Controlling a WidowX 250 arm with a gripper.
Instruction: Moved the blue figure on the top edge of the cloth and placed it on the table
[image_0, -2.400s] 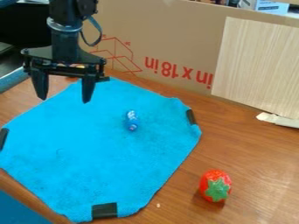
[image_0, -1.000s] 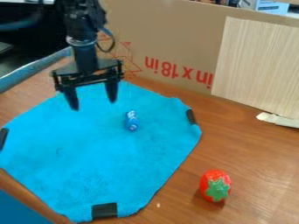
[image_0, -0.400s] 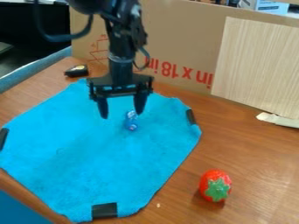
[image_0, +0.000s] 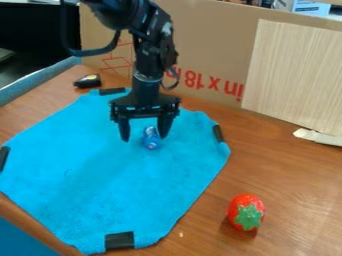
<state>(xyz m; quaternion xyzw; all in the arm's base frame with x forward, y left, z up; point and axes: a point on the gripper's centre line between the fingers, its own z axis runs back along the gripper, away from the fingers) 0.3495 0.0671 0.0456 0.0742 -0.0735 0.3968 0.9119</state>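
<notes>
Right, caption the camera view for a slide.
Open black gripper near a small blue figure on blue cloth, with a toy strawberry on the wooden table.

A glossy red toy strawberry with a star-shaped green cap (image_0: 246, 214) sits at the lower right, its cap facing the camera. Across the back stands a brown cardboard panel (image_0: 214, 47) bearing red upside-down lettering and red line drawings. In front of its right part is a pale wood-grain rectangular board (image_0: 294, 75), with a torn off-white strip (image_0: 319, 136) near its lower edge. A small black object with a rounded end (image_0: 87, 81) lies at the upper left, near a short black flat strip (image_0: 112, 91). Similar strips lie at the far left (image_0: 4, 157), right of centre (image_0: 218, 133) and bottom (image_0: 119, 240)
</notes>
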